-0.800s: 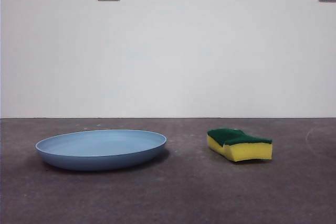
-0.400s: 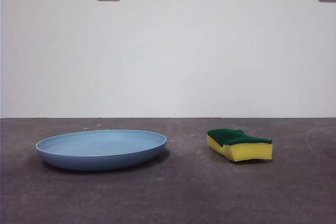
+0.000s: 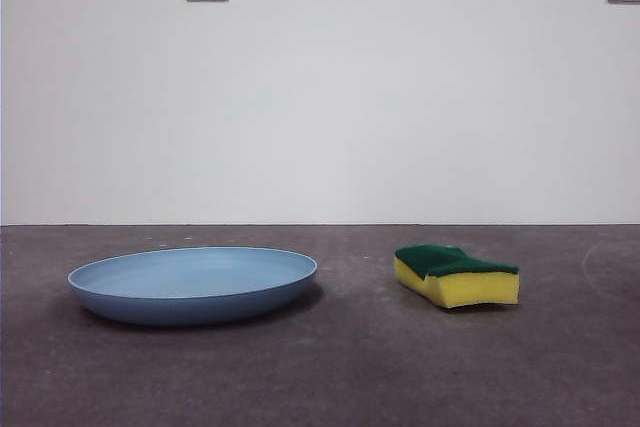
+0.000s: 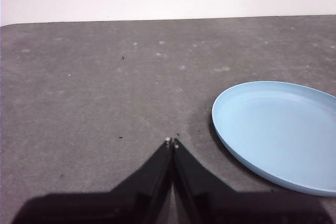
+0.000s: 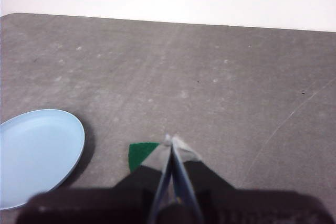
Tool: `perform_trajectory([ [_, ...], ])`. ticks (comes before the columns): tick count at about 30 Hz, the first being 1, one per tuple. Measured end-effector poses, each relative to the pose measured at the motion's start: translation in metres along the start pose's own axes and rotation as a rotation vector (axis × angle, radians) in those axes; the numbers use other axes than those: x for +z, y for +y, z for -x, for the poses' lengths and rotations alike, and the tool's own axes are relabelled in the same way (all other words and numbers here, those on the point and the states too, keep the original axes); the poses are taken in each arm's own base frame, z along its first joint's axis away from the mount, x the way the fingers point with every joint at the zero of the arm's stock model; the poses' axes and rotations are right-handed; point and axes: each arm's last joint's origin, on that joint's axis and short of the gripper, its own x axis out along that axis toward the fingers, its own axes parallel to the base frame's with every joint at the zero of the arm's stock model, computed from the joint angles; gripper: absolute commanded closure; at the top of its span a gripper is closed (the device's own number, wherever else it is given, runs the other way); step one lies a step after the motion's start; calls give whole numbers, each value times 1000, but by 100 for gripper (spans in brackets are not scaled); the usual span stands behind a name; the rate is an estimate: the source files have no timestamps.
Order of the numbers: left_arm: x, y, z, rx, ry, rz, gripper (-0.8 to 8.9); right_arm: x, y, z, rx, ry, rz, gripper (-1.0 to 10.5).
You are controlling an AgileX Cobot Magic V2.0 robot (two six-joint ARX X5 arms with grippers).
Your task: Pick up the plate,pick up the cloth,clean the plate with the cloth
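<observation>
Plate [image 3: 192,284] and sponge [image 3: 457,275] lay apart on the desk [image 3: 340,367], both grippers, left [image 4: 171,142] and right [image 5: 171,140], hovered with jaws together, and I judged the stiff, slick plate needed a rim pinch, the soft sponge a side squeeze.

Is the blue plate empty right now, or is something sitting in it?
Empty. The plate lies flat on the table, with only bare blue inside in the front and left wrist views. The sponge sits apart from it.
</observation>
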Motion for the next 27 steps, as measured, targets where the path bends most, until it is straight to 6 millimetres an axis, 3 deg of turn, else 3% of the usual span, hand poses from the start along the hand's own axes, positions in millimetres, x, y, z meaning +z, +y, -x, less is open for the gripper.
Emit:
perform_trajectory([
  [21, 0, 0, 0, 0, 0, 0, 817, 0, 0, 0, 0, 0, 0, 946],
  [27, 0, 0, 0, 0, 0, 0, 817, 2, -7, 12, -87, -53, 45, 946],
])
